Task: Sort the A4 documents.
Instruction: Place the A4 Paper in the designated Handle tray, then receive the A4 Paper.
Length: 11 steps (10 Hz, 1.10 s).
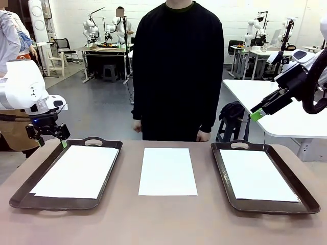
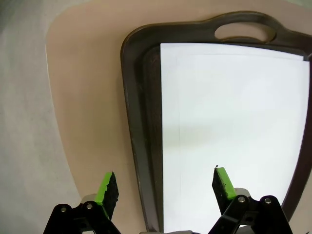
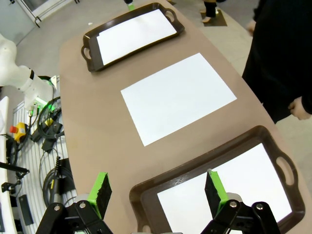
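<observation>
Hovering with both grippers, left (image 1: 49, 133) and right (image 3: 158, 191), fully open and empty, we judge the middle sheet (image 1: 167, 171) needs picking next.

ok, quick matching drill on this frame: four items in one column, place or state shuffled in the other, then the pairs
Items
1. middle A4 sheet
2. left tray
3. right tray
4. left gripper

Place or state
A. jaws open, above the left tray's far left corner
B. bare on the table between the trays
C. on the robot's right, holding one sheet
D. on the robot's left, holding overlapping sheets

Pairs: 1-B, 2-D, 3-C, 4-A
</observation>
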Each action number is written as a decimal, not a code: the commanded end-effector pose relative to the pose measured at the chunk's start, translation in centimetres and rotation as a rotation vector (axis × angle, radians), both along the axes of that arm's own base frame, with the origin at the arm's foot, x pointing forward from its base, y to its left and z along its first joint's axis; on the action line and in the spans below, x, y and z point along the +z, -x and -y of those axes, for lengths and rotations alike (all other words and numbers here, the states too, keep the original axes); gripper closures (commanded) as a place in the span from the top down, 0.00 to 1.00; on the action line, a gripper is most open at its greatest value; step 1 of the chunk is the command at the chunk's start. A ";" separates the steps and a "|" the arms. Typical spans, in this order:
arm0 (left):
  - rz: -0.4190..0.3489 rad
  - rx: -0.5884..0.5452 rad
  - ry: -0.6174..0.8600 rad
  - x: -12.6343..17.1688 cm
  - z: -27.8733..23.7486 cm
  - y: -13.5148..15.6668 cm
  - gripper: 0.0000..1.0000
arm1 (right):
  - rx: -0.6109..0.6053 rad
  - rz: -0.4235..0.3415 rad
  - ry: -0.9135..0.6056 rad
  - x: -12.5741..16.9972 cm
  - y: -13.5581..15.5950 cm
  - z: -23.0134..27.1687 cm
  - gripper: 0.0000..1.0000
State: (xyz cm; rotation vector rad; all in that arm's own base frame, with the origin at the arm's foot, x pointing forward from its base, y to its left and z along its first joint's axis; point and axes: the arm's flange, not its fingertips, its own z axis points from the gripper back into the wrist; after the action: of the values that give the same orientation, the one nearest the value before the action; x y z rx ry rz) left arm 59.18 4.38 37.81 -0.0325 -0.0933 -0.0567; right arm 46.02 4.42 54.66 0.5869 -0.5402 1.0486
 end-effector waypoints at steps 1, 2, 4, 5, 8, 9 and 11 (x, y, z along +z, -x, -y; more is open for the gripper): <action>0.026 0.041 0.021 -0.1 0.5 1.0 1.00 | 0.004 -0.001 -0.002 0.0 0.0 0.0 1.00; 0.000 0.000 0.000 0.0 0.0 0.0 1.00 | 0.004 -0.001 -0.002 0.0 0.0 0.0 1.00; 0.000 0.000 0.000 0.0 0.0 0.0 1.00 | 0.004 -0.001 -0.002 0.0 0.0 0.0 1.00; 0.000 0.000 0.000 0.0 0.0 0.0 1.00 | 0.004 -0.001 -0.002 0.0 0.0 0.0 1.00; 0.000 0.000 0.000 0.0 0.0 0.0 1.00 | 0.004 -0.001 -0.002 0.0 0.0 0.0 1.00; 0.000 0.000 0.000 0.0 0.0 0.0 1.00 | 0.004 -0.001 -0.002 0.0 0.0 0.0 1.00; 0.000 0.000 0.000 0.0 0.0 0.0 1.00 | 0.004 -0.001 -0.002 0.0 0.0 0.0 1.00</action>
State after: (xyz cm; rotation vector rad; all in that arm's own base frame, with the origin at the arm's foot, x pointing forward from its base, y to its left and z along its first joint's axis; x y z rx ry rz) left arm 59.03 4.30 37.72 -0.0426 -0.0958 -0.0491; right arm 46.02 4.42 54.66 0.5869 -0.5402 1.0487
